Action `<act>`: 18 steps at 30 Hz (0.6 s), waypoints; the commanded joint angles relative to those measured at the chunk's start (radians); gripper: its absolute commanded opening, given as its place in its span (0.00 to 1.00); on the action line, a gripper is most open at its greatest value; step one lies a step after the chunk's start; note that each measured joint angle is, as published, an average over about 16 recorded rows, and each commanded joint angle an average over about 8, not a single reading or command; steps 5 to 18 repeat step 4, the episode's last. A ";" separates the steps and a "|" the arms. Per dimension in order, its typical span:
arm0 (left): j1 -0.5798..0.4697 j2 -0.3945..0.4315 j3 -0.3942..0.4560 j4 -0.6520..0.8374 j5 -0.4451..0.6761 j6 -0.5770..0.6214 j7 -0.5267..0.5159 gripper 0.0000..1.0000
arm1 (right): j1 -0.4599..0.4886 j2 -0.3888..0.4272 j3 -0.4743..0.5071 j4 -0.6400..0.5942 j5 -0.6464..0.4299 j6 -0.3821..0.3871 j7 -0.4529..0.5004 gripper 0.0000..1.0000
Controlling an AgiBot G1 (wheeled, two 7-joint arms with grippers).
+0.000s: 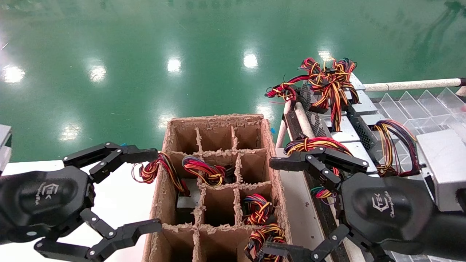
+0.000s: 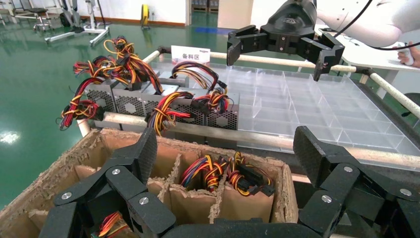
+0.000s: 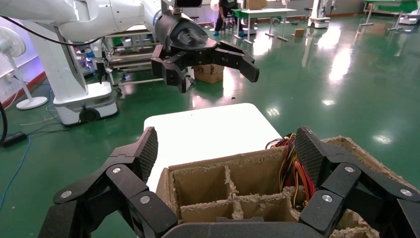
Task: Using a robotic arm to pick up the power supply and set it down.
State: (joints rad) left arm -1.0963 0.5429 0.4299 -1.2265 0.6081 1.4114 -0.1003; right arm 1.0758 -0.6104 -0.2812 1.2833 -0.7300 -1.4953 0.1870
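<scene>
Several silver-grey power supplies (image 1: 340,129) with red, yellow and orange wire bundles lie in a row on the rack at the right; their vented sides (image 2: 166,105) show in the left wrist view. More wire bundles (image 1: 204,173) and one grey power supply top (image 1: 187,200) sit in the cells of a brown cardboard divider box (image 1: 267,145). My left gripper (image 1: 153,191) is open beside the box's left wall, holding nothing. My right gripper (image 1: 269,207) is open at the box's right wall, also holding nothing. The white robotic arm (image 3: 99,17) shows behind the left gripper (image 3: 203,57).
The box (image 3: 223,183) stands on a white table (image 3: 208,129). A clear plastic divider tray (image 2: 317,104) lies on the rack behind the power supplies, with rails (image 1: 407,86) around it. Green floor lies beyond.
</scene>
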 commanded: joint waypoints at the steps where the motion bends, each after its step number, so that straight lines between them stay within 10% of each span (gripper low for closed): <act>1: 0.000 0.000 0.000 0.000 0.000 0.000 0.000 1.00 | 0.000 0.000 0.000 0.000 0.000 0.000 0.000 1.00; 18: 0.000 0.000 0.000 0.000 0.000 0.000 0.000 1.00 | 0.000 0.000 0.000 0.000 0.000 0.000 0.000 1.00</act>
